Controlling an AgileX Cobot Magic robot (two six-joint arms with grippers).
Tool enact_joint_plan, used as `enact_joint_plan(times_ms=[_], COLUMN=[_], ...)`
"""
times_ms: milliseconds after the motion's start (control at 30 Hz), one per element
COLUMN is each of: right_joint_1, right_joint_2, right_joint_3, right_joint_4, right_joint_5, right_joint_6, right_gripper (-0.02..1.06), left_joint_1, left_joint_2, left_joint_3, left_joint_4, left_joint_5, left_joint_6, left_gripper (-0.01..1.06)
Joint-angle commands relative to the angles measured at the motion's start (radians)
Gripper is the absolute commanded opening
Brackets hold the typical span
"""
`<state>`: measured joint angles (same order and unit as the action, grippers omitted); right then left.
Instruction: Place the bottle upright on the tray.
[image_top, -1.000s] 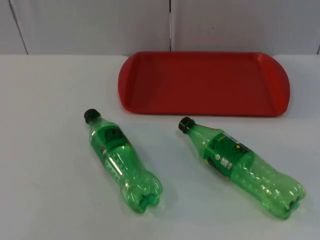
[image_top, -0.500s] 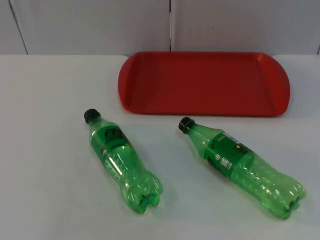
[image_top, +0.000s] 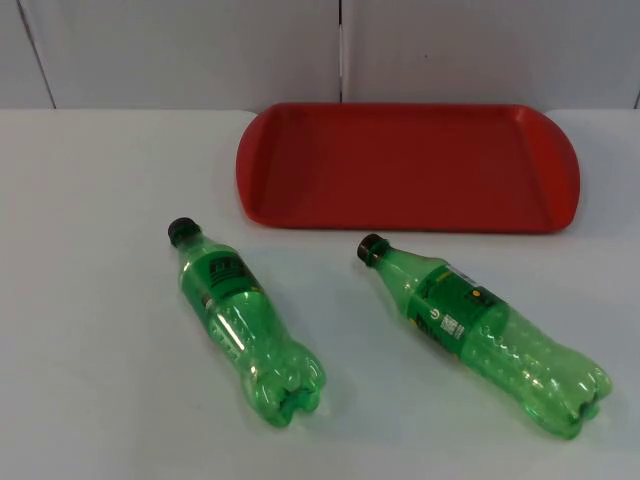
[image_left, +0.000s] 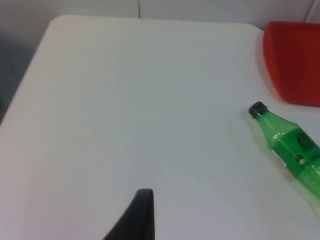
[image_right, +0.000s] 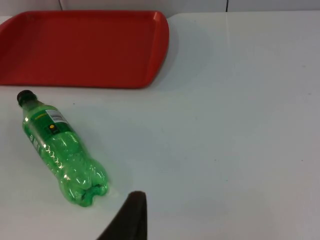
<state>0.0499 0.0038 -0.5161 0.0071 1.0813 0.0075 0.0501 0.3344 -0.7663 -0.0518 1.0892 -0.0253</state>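
Two green plastic bottles with black caps lie on their sides on the white table. The left bottle (image_top: 242, 320) (image_left: 287, 142) points its cap toward the back left. The right bottle (image_top: 480, 330) (image_right: 60, 147) carries a white-marked label, and its cap points toward the red tray (image_top: 400, 165) (image_right: 85, 47) (image_left: 295, 60), which lies bare at the back. My left gripper (image_left: 142, 202) hangs over bare table well to the left of the left bottle. My right gripper (image_right: 132, 205) hovers to the right of the right bottle's base. Only the right arm waits.
The grey partition wall (image_top: 200, 50) closes off the table behind the tray. The table's rounded left back corner (image_left: 57, 22) is far from the left arm. White table (image_top: 90, 200) stretches between the bottles and the tray and at both sides.
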Motion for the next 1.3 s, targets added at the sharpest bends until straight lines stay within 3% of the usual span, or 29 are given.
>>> enact_joint_plan(times_ms=[0,267,800,1267], right_joint_1=[-0.004,-0.004,-0.004,-0.004], right_joint_2=[-0.004,-0.004,-0.004,-0.004], right_joint_3=[0.002,0.002,0.002,0.002], right_joint_4=[0.005,0.005,0.005,0.005], right_joint_5=[-0.004,-0.004,-0.004,-0.004], right_joint_6=[0.005,0.005,0.005,0.005], right_gripper=[1.05,1.05,1.05,1.05], left_joint_1=[-0.005,-0.005,-0.005,-0.005], left_joint_2=[0.033,0.145,0.377,0.597], left_joint_3=[-0.014,-0.019,-0.031,-0.129], left_joint_4=[-0.043,-0.170,-0.281,-0.353], left_joint_5=[-0.004,-0.050,-0.117,-0.104], left_joint_6=[-0.009,0.002,0.040,0.066], left_gripper=[1.05,1.05,1.05,1.05])
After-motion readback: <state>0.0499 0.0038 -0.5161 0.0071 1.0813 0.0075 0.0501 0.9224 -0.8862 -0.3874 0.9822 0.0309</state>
